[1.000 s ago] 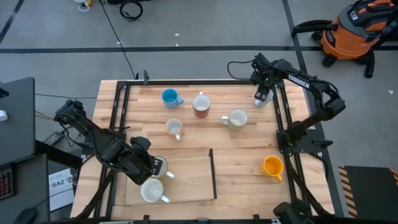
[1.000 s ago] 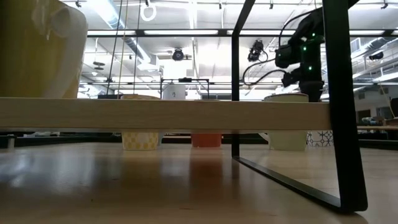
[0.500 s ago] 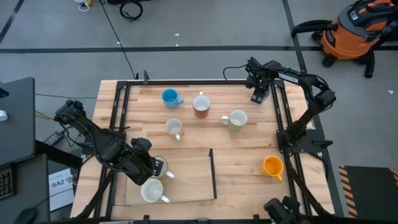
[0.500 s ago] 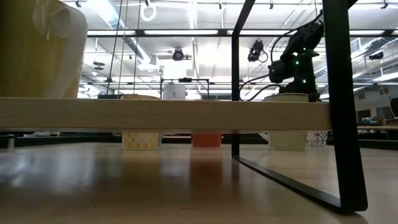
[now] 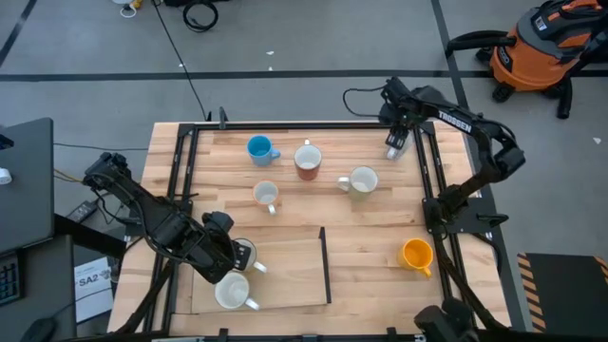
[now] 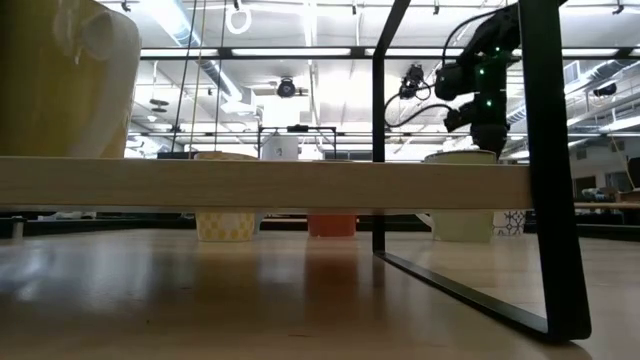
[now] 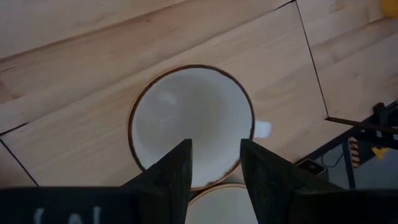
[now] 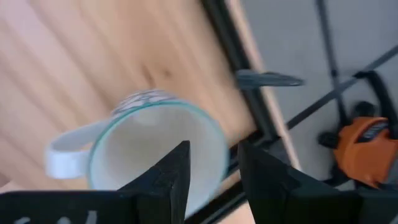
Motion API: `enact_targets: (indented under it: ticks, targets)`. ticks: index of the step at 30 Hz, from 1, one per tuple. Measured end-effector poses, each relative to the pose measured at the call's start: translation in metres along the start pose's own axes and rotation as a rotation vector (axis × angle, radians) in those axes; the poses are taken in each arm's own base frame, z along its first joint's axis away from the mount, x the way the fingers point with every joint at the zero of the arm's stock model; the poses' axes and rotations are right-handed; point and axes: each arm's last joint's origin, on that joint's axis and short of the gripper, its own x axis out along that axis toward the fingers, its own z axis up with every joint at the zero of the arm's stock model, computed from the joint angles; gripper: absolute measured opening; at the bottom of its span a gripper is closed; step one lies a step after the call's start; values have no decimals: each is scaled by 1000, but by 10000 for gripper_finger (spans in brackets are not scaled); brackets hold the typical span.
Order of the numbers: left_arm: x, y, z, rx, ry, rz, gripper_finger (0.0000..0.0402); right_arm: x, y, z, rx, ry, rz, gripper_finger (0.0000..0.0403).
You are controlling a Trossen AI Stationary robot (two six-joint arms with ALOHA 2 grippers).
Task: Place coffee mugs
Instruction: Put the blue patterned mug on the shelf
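Several mugs stand on their bases on the wooden table: blue [image 5: 258, 147], reddish-brown [image 5: 307, 163], pale grey [image 5: 362, 180], small white [image 5: 266, 195] and orange-yellow [image 5: 416, 254]. A white mug [image 5: 231, 292] stands on the pale board. My left gripper [image 5: 233, 253] [image 7: 214, 146] is over another white mug [image 5: 245, 255] [image 7: 186, 118] on that board, its fingers a narrow gap apart. My right gripper [image 5: 392, 148] [image 8: 213, 149] [image 6: 487, 140] is over a patterned, teal-rimmed mug [image 8: 149, 149] [image 6: 512, 222] at the far right corner, also narrowly open. My left gripper points down over the white mug's rim [image 7: 214, 184], on the side toward the arm, and both fingertips show against the mug's inside. I cannot tell whether it touches. My right gripper comes from above. One finger [image 8: 177, 168] shows over the patterned mug's inside and the other outside its rim [image 8: 222, 146]. I cannot tell whether it touches; the mug stands on the table.
A black frame rail [image 8: 249, 81] runs close beside the patterned mug at the table's right edge. A black divider [image 5: 323, 261] bounds the pale board [image 5: 285, 271] on its right. A second mug's rim [image 7: 217, 198] shows under my left fingers. An orange vacuum [image 5: 546, 43] stands on the floor.
My right gripper swung a little toward the table's far-left, rising and tipping. It then came back toward the right and down over the patterned mug. The mug shifted a little to the left.
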Motion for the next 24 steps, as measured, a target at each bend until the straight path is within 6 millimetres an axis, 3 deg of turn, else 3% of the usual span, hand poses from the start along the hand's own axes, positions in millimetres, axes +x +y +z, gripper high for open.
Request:
enact_targets:
  ticks: [5, 24]
  targets:
    - [0, -1, 0, -2, 2, -6, 142, 2, -8, 3, 32, -29, -44, 141]
    - [0, -2, -1, -6, 6, -22, 142, 11, -20, -5, 14, -29, 50, 141]
